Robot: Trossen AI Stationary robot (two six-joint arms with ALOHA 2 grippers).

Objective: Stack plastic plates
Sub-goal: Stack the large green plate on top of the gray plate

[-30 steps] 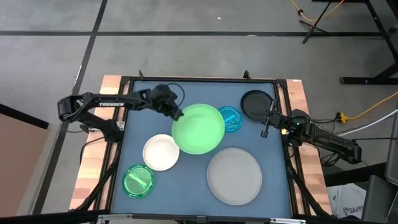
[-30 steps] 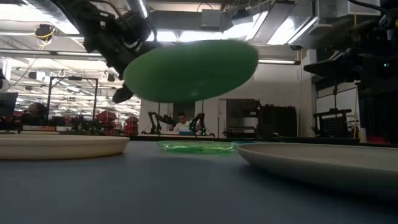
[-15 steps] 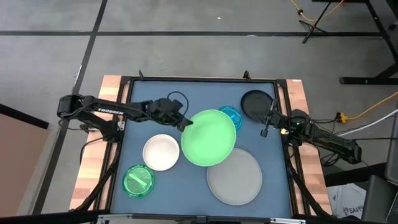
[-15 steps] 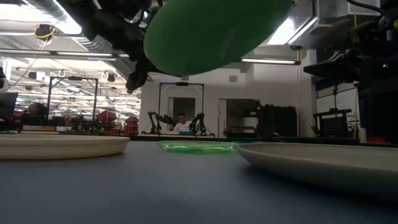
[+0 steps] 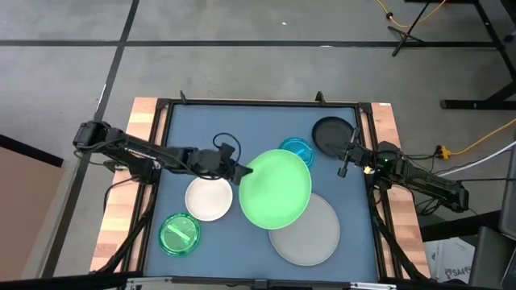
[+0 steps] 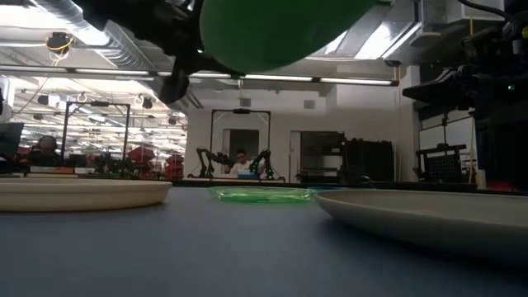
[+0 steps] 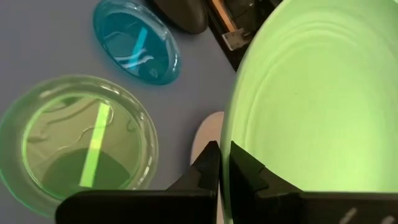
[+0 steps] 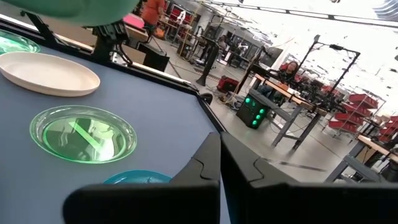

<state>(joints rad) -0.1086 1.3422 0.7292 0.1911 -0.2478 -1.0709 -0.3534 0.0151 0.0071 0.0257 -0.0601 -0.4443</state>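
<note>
While left hand (image 5: 239,169) pinches light green plate (image 5: 275,191), overlapping grey plate (image 5: 310,235), right hand (image 5: 345,167) closed empty.

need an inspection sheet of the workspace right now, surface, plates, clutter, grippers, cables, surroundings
surface: blue mat in a black frame, wooden table edges either side
job's things: light green plate held in the air, overlapping the grey plate from above; white plate, blue plate, black plate and small green plate lie flat; the same small green plate shows in the left wrist view
clutter: nothing seen
grippers: left gripper shut on the light green plate's rim; right gripper shut, empty, waits beside the black plate
cables: black loop at the left wrist; yellow cord on the floor
surroundings: concrete floor, workshop with racks and people behind
</note>
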